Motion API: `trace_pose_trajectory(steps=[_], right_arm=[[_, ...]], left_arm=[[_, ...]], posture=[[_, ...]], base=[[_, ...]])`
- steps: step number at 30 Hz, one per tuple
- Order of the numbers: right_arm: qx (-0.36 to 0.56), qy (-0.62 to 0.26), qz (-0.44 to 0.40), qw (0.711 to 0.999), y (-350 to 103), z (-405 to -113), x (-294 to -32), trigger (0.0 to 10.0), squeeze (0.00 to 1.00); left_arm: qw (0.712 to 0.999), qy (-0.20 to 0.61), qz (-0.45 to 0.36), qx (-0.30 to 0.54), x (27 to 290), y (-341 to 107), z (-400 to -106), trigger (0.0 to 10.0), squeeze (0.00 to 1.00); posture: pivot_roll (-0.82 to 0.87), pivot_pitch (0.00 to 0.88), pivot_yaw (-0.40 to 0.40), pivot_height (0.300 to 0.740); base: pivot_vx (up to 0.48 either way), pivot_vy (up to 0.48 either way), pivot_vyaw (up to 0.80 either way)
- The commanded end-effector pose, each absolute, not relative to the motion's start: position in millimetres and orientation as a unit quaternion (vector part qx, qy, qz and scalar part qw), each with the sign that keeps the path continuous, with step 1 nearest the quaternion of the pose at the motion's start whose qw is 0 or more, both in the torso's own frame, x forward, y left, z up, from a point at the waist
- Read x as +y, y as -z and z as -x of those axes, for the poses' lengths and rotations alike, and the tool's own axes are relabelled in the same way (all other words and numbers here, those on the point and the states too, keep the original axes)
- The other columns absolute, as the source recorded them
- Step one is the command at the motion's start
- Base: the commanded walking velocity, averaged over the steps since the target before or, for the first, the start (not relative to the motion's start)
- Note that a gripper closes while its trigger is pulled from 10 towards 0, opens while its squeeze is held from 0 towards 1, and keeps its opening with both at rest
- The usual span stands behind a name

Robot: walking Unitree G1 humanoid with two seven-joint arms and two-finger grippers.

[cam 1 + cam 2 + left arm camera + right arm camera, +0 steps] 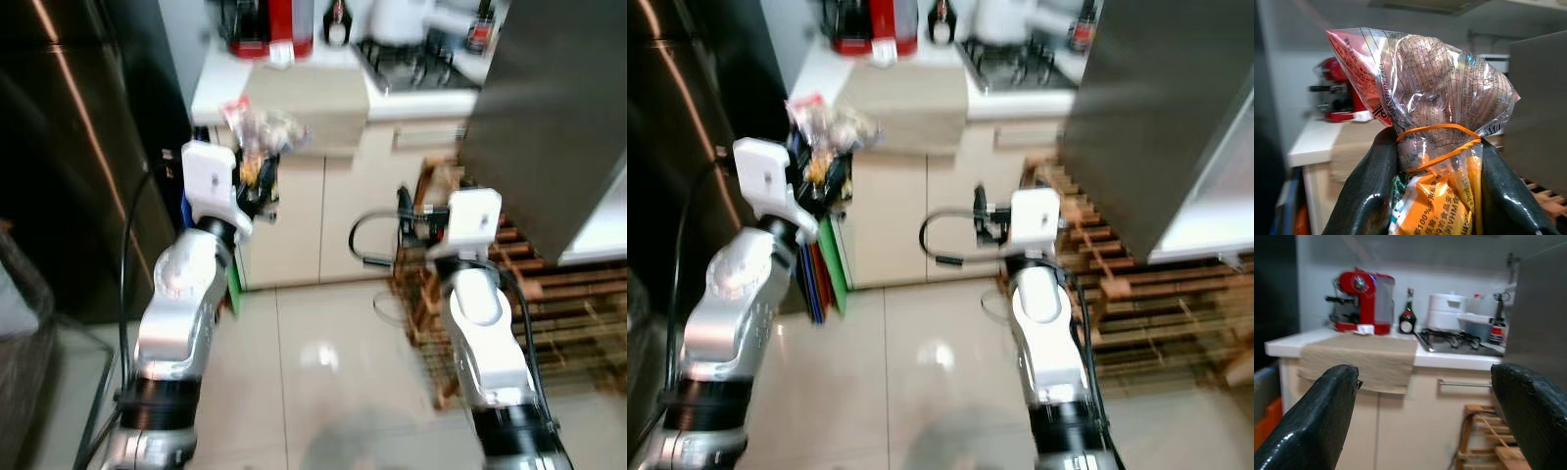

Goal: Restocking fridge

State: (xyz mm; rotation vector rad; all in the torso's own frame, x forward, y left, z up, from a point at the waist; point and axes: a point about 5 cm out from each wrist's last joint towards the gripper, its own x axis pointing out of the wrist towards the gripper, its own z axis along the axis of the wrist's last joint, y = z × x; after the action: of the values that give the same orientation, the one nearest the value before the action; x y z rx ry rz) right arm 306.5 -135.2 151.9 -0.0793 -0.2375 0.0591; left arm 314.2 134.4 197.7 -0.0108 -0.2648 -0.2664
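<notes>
Snack bag (1435,122) between left gripper (1432,196) fingers

Left gripper (1432,196) clamped, right gripper (1425,416) agape

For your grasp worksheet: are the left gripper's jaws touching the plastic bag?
Touching. The left wrist view shows both jaws of the left gripper pressed against the plastic bag.

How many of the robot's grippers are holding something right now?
1. The left gripper clamps a clear plastic food bag tied with an orange rubber band; the right gripper is open, holding nothing.
</notes>
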Motion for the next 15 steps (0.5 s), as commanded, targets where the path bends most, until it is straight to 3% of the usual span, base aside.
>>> trace_pose_trajectory(steps=[1,6,15], right_arm=[[-0.119,-0.021,0.042,0.992,-152.2,-307.8,-139.6,10.0,0.0],[-0.108,-0.005,0.042,0.993,-147.5,-304.2,-150.8,10.0,0.0],[-0.098,-0.01,0.047,0.994,-143.7,-302.8,-152.1,10.0,0.0]], left_arm=[[0.983,0.121,0.006,-0.135,135.2,-202.3,-319.3,10.0,0.0],[0.992,0.083,0.022,-0.093,153.0,-183.9,-320.5,10.0,0.0],[0.985,0.134,0.019,-0.108,132.2,-186.9,-320.7,10.0,0.0]], posture=[[-0.05,0.0,0.059,0.74],[-0.07,0.0,0.061,0.74],[-0.08,0.0,0.064,0.74]], base=[[0.274,-0.394,0.0],[0.269,-0.395,0.0],[0.278,-0.389,0.0]])
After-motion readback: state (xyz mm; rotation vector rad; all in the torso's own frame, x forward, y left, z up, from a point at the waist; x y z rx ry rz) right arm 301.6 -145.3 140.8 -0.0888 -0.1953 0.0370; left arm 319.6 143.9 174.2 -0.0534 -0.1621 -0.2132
